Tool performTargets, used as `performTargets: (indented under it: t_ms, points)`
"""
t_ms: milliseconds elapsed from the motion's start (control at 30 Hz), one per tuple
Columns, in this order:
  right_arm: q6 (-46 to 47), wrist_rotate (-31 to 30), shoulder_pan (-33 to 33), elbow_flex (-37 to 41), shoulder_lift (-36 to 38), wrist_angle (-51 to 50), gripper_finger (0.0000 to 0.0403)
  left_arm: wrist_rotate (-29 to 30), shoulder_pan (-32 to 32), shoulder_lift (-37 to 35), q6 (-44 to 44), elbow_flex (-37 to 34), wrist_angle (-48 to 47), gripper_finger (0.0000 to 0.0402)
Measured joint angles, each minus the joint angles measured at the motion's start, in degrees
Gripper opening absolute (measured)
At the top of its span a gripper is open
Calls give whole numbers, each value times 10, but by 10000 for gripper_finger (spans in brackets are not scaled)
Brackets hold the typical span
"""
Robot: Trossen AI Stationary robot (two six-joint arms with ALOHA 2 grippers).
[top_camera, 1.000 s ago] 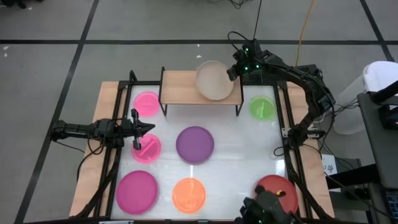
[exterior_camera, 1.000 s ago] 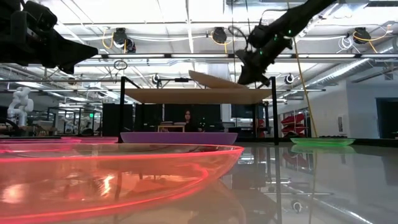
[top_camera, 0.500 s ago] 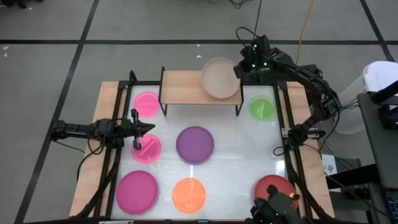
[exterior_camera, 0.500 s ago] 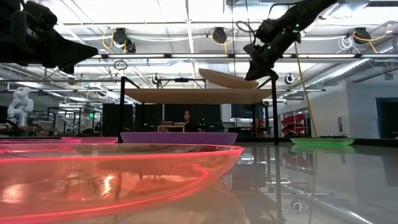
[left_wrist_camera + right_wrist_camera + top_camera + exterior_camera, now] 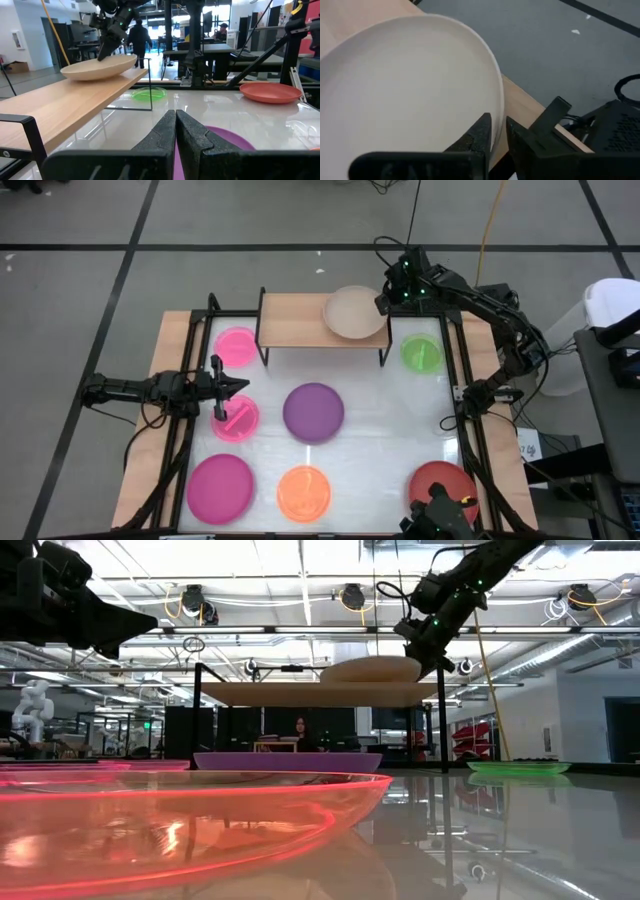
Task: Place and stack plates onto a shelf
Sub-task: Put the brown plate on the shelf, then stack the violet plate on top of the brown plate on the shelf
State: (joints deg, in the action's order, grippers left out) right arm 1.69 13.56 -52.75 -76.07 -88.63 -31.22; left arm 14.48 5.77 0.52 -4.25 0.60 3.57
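Note:
The beige plate (image 5: 352,313) lies tilted, its near rim raised, at the right end of the wooden shelf (image 5: 295,325) at the table's far side. My right gripper (image 5: 498,137) is at the plate's far right rim, its fingers slightly apart with the rim between them. My left gripper (image 5: 240,387) hovers shut at the table's left side, beside a small pink plate (image 5: 235,418). The purple plate (image 5: 313,412) rests at the table's middle. My right gripper has one finger (image 5: 481,134) over the inside of the beige plate's far right rim (image 5: 497,107) and the other outside it, coming down at a slant from the far right. I cannot tell whether either finger touches the rim.
Other plates rest on the white table: pink (image 5: 237,345) left of the shelf, green (image 5: 421,353) right of it, magenta (image 5: 220,487), orange (image 5: 304,492) and red (image 5: 443,485) along the near edge. The shelf's left half is bare board. A black frame borders the table.
My right gripper has carried the beige plate a little toward the table's right edge. The plate stood tilted, its left rim raised off the shelf, and has tipped down on that side but is still tilted, its near rim raised.

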Motion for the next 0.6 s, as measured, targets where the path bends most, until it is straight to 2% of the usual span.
performTargets:
  t_ms: [400, 467, 600]
  points:
    - [-13, 3, 0, 3, 2, 11, 92, 0, 0, 0, 0, 0, 0, 19]
    - [-14, 22, 0, 3, 14, 7, 97, 0, 0, 0, 0, 0, 0, 19]
    - [-11, 99, 9, 3, 78, 12, 100, 0, 0, 0, 0, 0, 0, 19]
